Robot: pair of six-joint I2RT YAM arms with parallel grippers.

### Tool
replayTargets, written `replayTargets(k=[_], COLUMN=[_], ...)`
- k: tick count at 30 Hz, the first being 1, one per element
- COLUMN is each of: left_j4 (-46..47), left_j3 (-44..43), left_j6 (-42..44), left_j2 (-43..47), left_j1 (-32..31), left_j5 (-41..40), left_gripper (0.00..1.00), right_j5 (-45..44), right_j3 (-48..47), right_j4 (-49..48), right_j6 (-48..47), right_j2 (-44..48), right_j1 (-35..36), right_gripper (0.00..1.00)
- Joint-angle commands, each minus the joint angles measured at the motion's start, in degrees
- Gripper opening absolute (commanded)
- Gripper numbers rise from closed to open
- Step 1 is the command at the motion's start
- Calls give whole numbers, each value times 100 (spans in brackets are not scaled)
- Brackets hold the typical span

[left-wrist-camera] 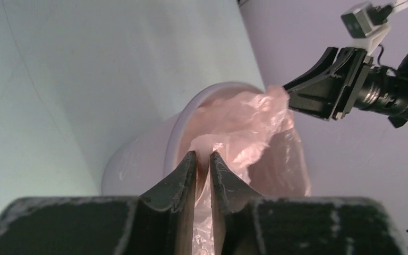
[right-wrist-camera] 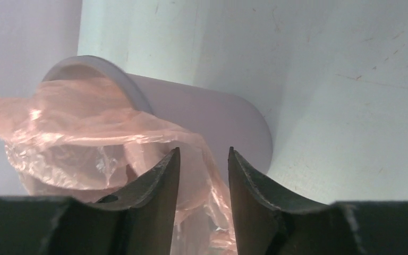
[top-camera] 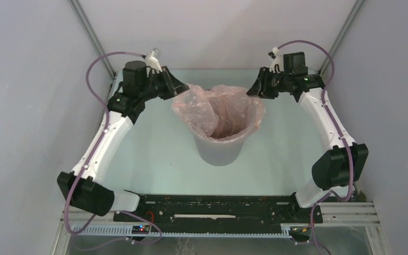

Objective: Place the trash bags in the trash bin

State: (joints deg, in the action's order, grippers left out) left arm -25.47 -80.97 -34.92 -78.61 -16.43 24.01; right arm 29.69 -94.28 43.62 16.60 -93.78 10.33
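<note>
Film this limp, light and slippery wants pinching at the trash bag's (top-camera: 224, 108) bunched ten and two o'clock edges; your left jaws stand nearly closed, the right ones partly open.

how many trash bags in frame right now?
1. The pale-pink trash bag sits in the grey trash bin mid-table, film bunched above the rim, between the left gripper and the right gripper. Another bag hidden inside can't be ruled out.

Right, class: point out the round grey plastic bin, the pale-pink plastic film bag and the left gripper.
round grey plastic bin (top-camera: 220, 151), top view, bare outer wall.
pale-pink plastic film bag (top-camera: 228, 114), top view, film inside the rim.
left gripper (left-wrist-camera: 203, 154), left wrist view, between its fingertips.
</note>
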Motion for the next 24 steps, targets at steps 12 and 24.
replayTargets(k=[12,24], left_j4=[163,33], left_j3=[-66,-31], left_j6=[447,573], left_j2=[189,-35], left_j1=[28,34], left_j5=[-96,-74], left_gripper=[43,34], right_j5=[42,-186], right_j3=[-79,-352], right_j4=[-835,-910], right_j6=[-196,272], right_j2=[390,-69], right_j1=[114,199], right_gripper=[53,30])
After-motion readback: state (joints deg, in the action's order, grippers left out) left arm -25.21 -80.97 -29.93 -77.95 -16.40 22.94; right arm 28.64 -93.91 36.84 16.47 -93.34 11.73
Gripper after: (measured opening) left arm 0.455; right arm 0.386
